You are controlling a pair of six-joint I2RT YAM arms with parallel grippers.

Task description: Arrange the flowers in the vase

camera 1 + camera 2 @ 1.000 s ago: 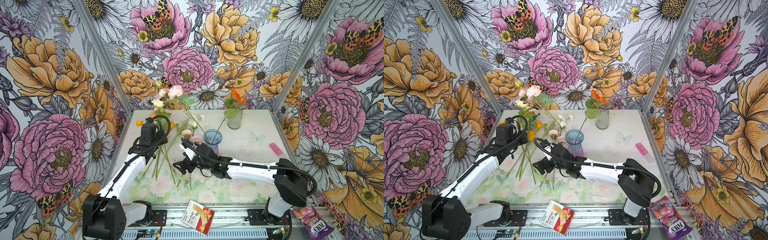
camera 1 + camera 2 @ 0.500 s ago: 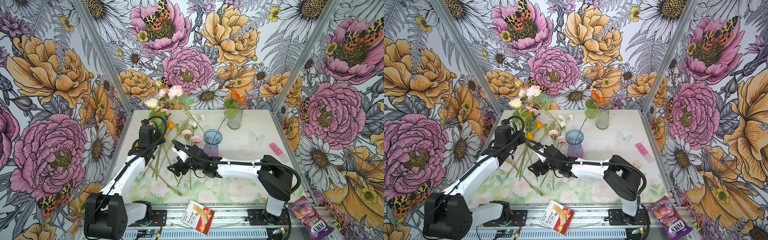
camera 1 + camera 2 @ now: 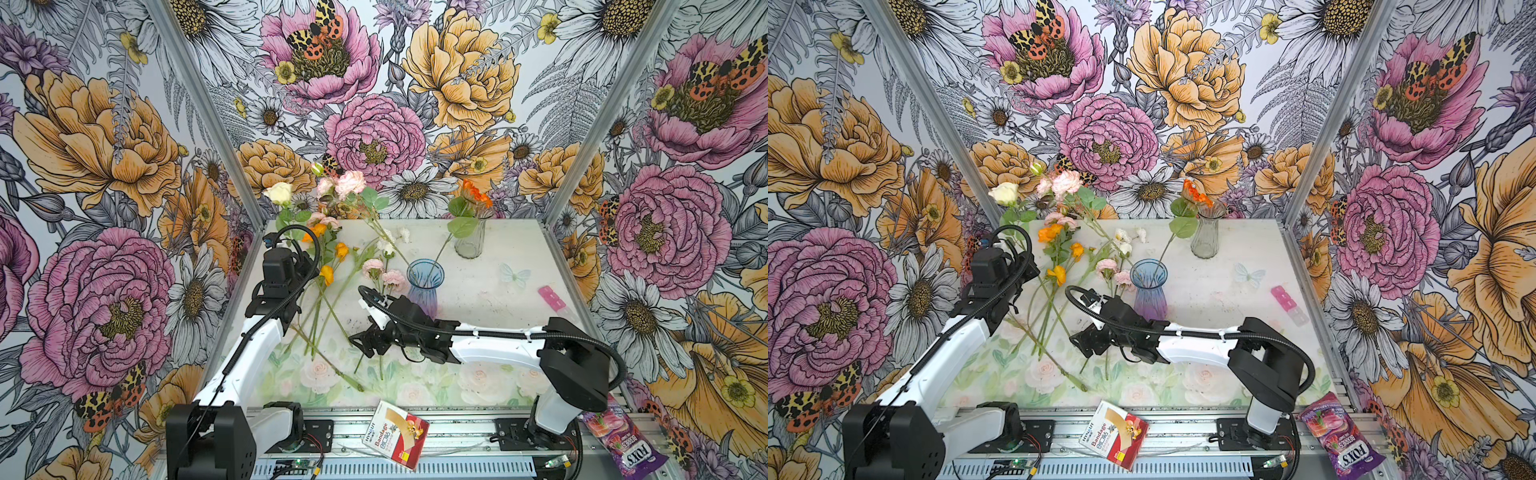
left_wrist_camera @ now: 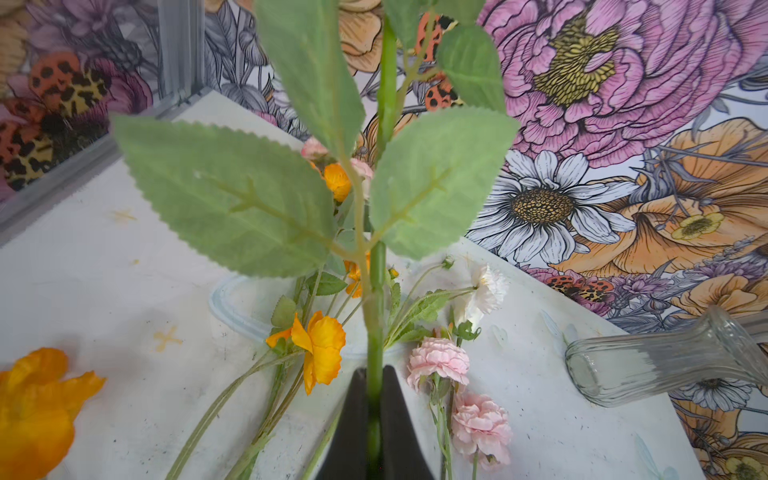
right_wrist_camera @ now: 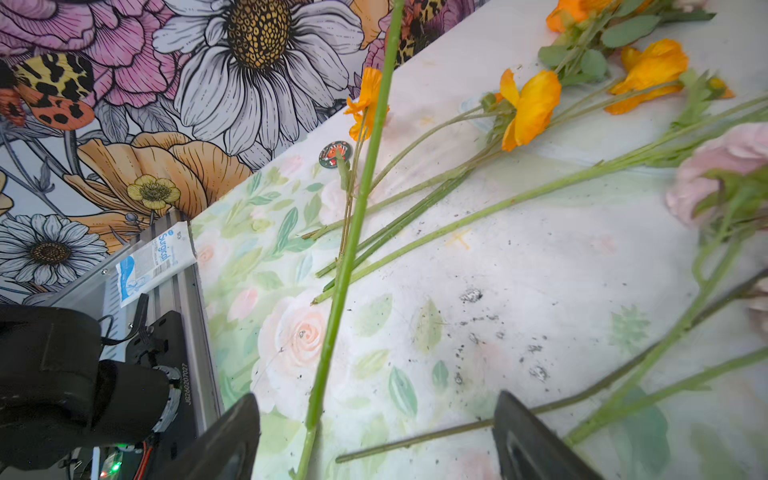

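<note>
The left end effector [image 4: 374, 386] is clamped tight on the green stem [image 4: 376, 299] of a cream rose [image 3: 279, 193]. It grips just below a cluster of toothed leaves [image 4: 232, 208] and holds the flower raised at a slant over the left side of the desk [image 3: 490, 291]. The bloom stands high near the back left corner, and in both top views the stem runs down under the left arm toward the printed front part of the desk; I can't tell whether its cut end touches the surface. The right end effector [image 5: 376, 399] hovers low at that lower stretch with its fingers [image 5: 232, 432] spread wide. The rose's stem passes between them, closer to one finger and, as far as I can see, touching neither. The loose flowers [image 3: 327, 274], with orange, pink and white blooms, lie on the desk with their stems crossing, between the left arm and the blue vase [image 3: 424, 286]. That vase stands upright near the middle of the desk and has one orange flower [image 3: 476, 195] in it. Its stem leans back so the bloom hangs over a clear glass vase [image 3: 469, 245] standing just behind.
</note>
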